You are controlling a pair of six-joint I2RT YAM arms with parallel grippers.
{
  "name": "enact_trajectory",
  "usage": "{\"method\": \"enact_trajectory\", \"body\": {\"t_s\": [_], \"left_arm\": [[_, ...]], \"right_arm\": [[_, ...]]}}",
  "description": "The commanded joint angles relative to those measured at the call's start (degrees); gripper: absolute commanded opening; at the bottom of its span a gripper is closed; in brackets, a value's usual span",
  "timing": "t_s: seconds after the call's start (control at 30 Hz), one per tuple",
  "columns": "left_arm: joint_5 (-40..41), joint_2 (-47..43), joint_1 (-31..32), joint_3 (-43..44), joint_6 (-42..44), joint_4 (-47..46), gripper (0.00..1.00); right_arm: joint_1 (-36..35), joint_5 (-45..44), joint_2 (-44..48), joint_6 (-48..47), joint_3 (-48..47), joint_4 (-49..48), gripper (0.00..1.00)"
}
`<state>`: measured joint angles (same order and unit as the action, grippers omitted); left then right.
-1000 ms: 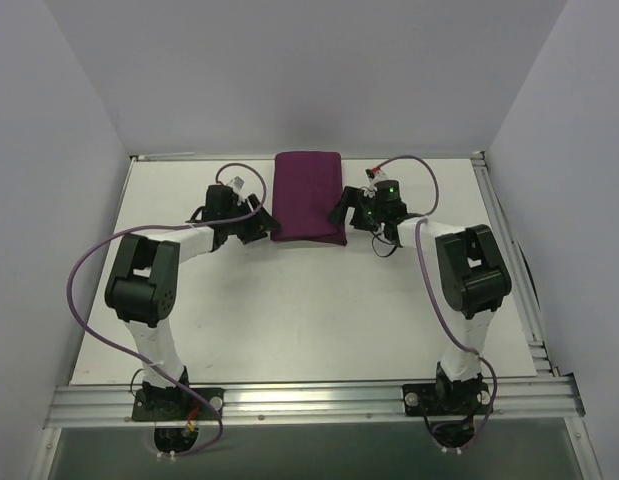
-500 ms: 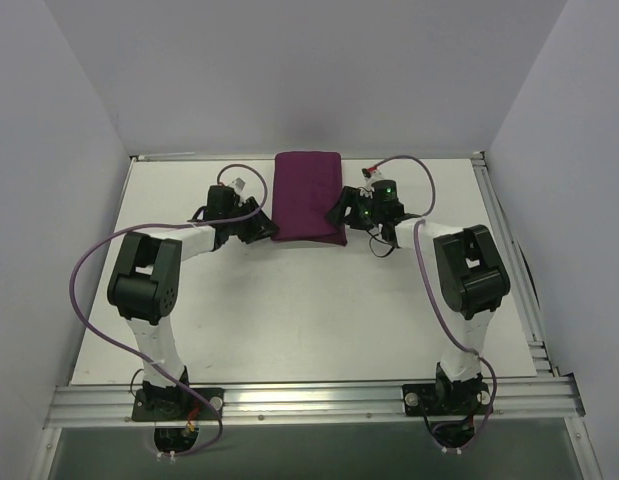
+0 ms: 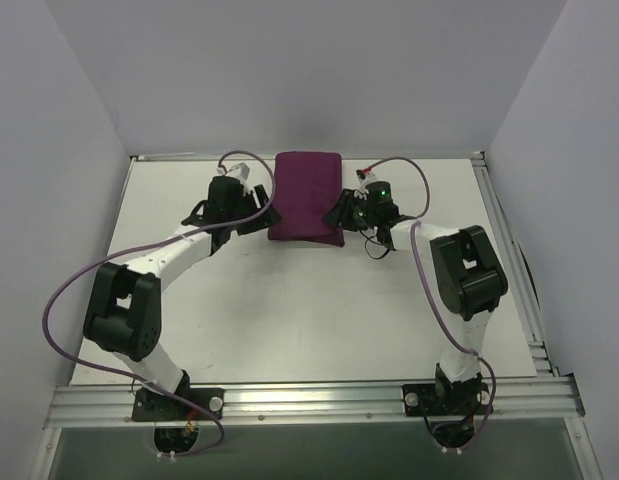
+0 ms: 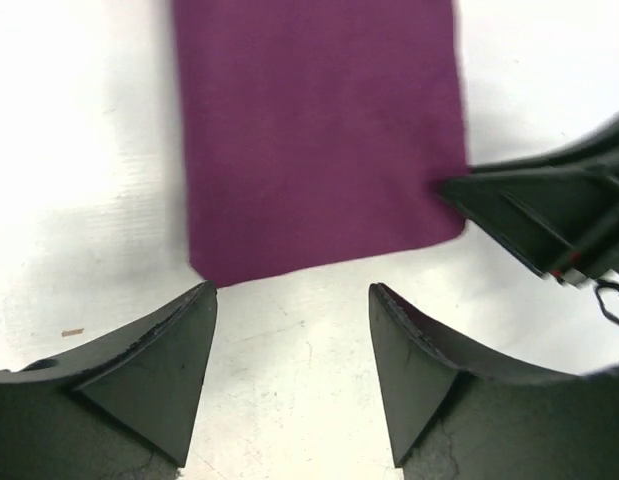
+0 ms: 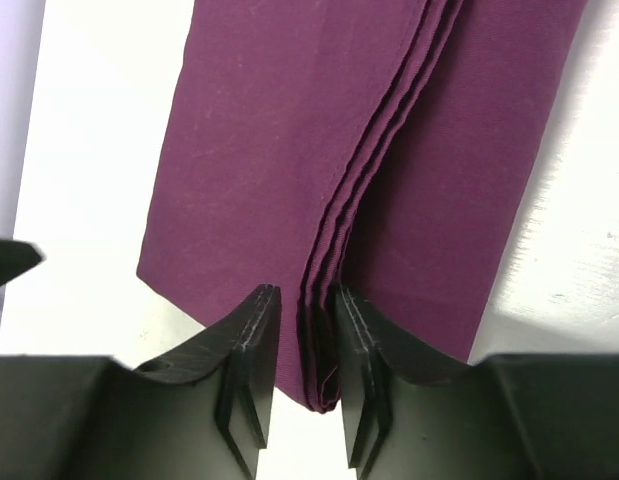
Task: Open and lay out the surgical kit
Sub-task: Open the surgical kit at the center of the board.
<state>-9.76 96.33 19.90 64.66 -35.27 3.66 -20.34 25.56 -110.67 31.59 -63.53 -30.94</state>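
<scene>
Magenta-purple cloth wrap (image 3: 305, 195) lies folded shut as a neat rectangle at the far middle of the white table (image 3: 289, 310), its long sides running near to far. No tray or instruments show anywhere, so I judge they are inside the bundle and the opening has not yet begun. The left gripper (image 4: 291, 292) sits low just beside the wrap's near left corner with its fingers spread wide and nothing between them, the cloth's near edge lying just beyond the tips. The right gripper (image 5: 304, 295) is at the near right corner with its fingers drawn narrow, straddling a ridge of stacked fold edges that runs along the top of the wrap. Whether the pads already bite on that ridge cannot be told from these views. The fabric looks soft, thin and limp, with a matte weave that should grip well, so a pinch on the layered edge is the sensible hold: taking only the top layer would peel one flap, while taking the whole stack would drag the bundle. Any steel inside would give it weight and could slide or clatter out if the wrap is lifted instead of unfolded flat, so the flap is best drawn outward low over the table, with the other arm ready to steady the far side.
</scene>
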Motion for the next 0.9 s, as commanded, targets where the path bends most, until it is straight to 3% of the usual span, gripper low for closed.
{"method": "enact_trajectory", "body": {"t_s": [0.0,0.07,0.23,0.33,0.6,0.87], "left_arm": [[5.37,-4.49,4.08,3.71,8.53,0.56,0.73],[4.92,-4.75,6.97,4.41,12.39,-1.45,0.78],[7.64,-3.27,12.35,6.08,18.64,-5.33,0.83],[13.77,-0.20,16.39,9.33,23.13,-3.32,0.83],[28.03,13.16,23.60,27.77,29.47,11.80,0.82],[36.55,23.54,29.04,36.49,30.69,17.69,0.78]], "right_arm": [[-0.75,0.89,1.69,1.62,-1.95,-1.76,0.27],[-0.84,0.28,1.95,1.80,-2.82,-0.79,0.30],[-0.23,-5.77,5.46,1.89,-3.71,6.13,0.67],[1.34,-12.10,9.24,1.54,-3.27,11.92,0.75],[15.14,-17.21,23.54,1.99,6.38,19.69,0.77],[23.59,-11.68,31.39,-4.52,13.77,21.36,0.74]]}}
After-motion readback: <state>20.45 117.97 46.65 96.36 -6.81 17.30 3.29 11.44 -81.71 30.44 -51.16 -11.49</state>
